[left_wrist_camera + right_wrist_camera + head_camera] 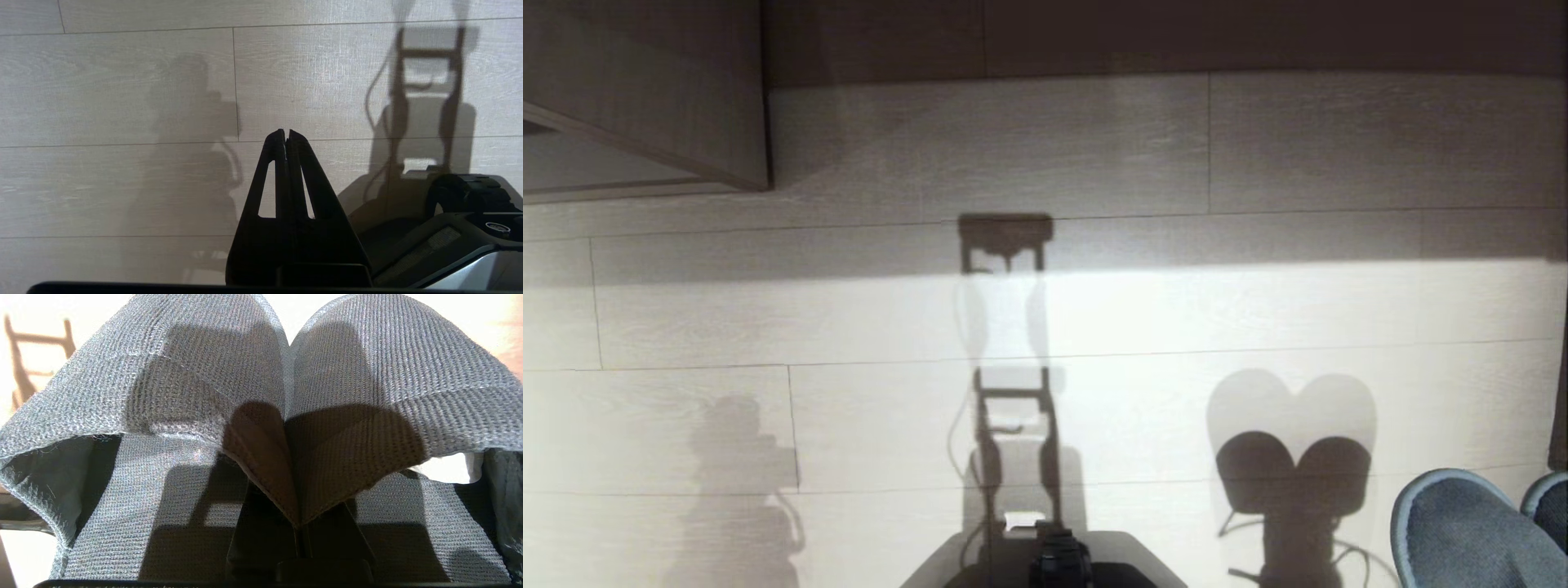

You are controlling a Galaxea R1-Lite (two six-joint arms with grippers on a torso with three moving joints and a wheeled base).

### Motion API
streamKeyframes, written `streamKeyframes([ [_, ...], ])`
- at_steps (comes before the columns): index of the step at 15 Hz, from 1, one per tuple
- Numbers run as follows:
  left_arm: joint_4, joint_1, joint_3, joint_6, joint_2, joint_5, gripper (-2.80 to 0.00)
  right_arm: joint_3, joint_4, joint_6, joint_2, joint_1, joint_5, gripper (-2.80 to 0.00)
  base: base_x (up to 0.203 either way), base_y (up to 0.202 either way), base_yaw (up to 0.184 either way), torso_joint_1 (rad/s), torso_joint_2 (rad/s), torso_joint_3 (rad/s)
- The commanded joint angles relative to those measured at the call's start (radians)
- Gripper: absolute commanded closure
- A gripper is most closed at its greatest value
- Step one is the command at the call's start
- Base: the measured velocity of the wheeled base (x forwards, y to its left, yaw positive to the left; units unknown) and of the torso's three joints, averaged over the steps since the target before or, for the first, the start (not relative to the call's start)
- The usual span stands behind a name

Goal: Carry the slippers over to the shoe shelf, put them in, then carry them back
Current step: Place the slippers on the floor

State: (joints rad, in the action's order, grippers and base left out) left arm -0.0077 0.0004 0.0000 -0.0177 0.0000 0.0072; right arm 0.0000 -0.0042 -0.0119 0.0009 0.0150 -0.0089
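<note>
The slippers (229,367) are a grey-blue cloth pair with rounded toes, and they fill the right wrist view side by side. My right gripper (297,528) is shut on the slippers, pinching the inner edges of both uppers together; its fingertips are hidden under the cloth. In the head view the slippers (1462,531) hang at the near right, above the floor, and cast a heart-shaped shadow. My left gripper (286,132) is shut and empty, hanging over bare floor. A corner of the taupe shoe shelf (670,98) shows at the far left.
Pale wood-plank floor (1094,310) spreads ahead, half in bright light. A dark taupe wall or cabinet front (1176,37) runs along the far edge. My own dark base (1045,563) sits at the near middle, with its shadow stretching forward.
</note>
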Motion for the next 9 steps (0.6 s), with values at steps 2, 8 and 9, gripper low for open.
streamKeyframes([
  [2, 0.000, 0.000, 0.000, 0.000, 0.000, 0.000, 0.00, 0.000, 0.000, 0.000, 0.000, 0.001, 0.000, 0.00, 0.000, 0.000, 0.000, -0.001, 0.00, -0.198],
  [8, 0.000, 0.000, 0.000, 0.001, 0.000, 0.000, 0.00, 0.000, 0.000, -0.009, 0.001, 0.002, -0.001, 0.00, 0.000, 0.000, 0.000, 0.004, 0.00, -0.199],
  [9, 0.000, 0.001, 0.000, -0.001, 0.000, 0.000, 0.00, 0.000, 0.000, -0.010, 0.001, 0.002, -0.002, 0.00, 0.000, 0.000, 0.000, 0.005, 0.00, -0.156],
])
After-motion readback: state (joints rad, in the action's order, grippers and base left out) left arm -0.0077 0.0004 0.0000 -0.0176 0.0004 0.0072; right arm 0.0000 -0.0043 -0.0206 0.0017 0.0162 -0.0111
